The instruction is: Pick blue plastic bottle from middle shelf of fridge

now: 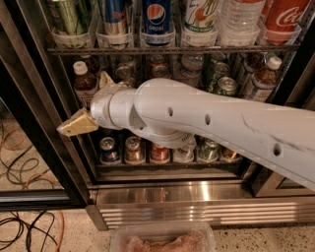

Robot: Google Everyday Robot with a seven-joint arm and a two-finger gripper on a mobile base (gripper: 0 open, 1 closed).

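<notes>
The white arm reaches in from the right across the open fridge (pixel 197 209), and its gripper (pixel 81 102) sits at the left end of the middle row with its tan fingers (pixel 76 124) spread wide, one angled up and the other pointing down-left. The blue plastic bottle (pixel 82 82) stands upright there, just below the rack holding the Pepsi can (pixel 157 15). It shows between the two fingers, but I cannot tell if they touch it, and its foot is hidden behind the gripper. A row of cans (pixel 133 150) stands on the shelf below.
</notes>
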